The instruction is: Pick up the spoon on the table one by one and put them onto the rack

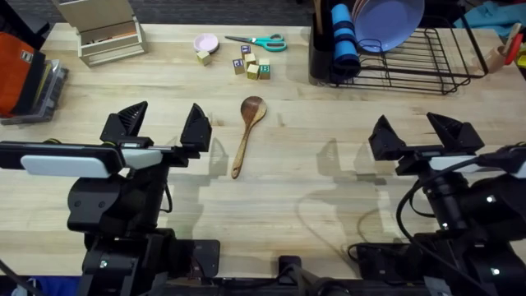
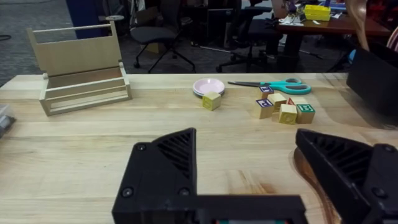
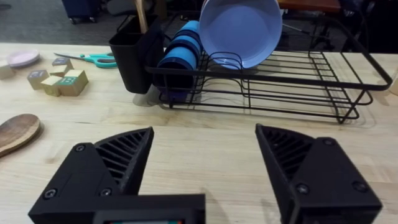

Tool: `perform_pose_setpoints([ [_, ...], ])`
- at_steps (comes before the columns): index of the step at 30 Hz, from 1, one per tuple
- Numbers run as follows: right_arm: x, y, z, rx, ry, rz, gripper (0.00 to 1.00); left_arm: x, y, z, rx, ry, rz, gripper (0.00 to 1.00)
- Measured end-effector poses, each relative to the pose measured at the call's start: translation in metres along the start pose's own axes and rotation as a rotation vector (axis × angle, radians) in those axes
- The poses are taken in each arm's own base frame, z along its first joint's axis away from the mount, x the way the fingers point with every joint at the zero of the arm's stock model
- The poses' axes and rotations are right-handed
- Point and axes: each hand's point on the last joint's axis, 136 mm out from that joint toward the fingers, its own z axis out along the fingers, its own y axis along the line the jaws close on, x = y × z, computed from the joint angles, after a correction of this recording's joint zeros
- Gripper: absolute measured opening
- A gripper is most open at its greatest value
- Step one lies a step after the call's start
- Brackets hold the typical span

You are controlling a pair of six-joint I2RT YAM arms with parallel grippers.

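A brown wooden spoon lies on the table near the middle, bowl toward the back; its bowl also shows in the right wrist view, and its edge beside the right finger in the left wrist view. The black wire rack stands at the back right with a black utensil holder, a blue cup and a lavender bowl. My left gripper hovers open just left of the spoon, nothing between its fingers. My right gripper is open over bare table, in front of the rack.
Teal-handled scissors, a pink dish and several small wooden blocks lie at the back centre. A beige box-like stand sits back left, with an orange and black object at the left edge.
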Motion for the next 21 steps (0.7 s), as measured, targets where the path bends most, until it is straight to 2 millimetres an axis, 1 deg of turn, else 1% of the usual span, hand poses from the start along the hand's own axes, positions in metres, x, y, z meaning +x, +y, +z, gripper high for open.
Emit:
perform_pose_setpoints([
  [3, 0.001, 0.0, 0.0, 0.0, 0.003, 0.0, 0.996, 0.001, 0.0, 0.0, 0.0, 0.003, 0.0, 0.993],
  [6, 0.001, 0.0, 0.0, 0.0, 0.005, 0.0, 0.996, 0.006, 0.0, 0.0, 0.0, 0.026, 0.0, 0.993],
  [12, 0.0, -0.001, 0.0, 0.005, 0.0, 0.0, 0.996, 0.006, 0.0, 0.0, 0.002, 0.025, 0.0, 0.993],
  [17, 0.002, -0.001, 0.0, 0.007, 0.011, 0.0, 0.996, 0.008, -0.005, 0.0, 0.026, 0.036, -0.001, 0.993],
  [19, 0.003, -0.002, -0.002, 0.01, 0.03, 0.001, 0.996, 0.012, -0.005, -0.002, 0.029, 0.072, -0.003, 0.993],
  [20, 0.006, -0.002, -0.008, 0.014, 0.093, 0.002, 0.996, 0.007, -0.005, -0.007, 0.029, 0.127, -0.004, 0.993],
  [21, 0.008, -0.003, -0.01, 0.017, 0.122, 0.002, 0.996, 0.003, -0.006, -0.009, 0.029, 0.142, -0.004, 0.993],
])
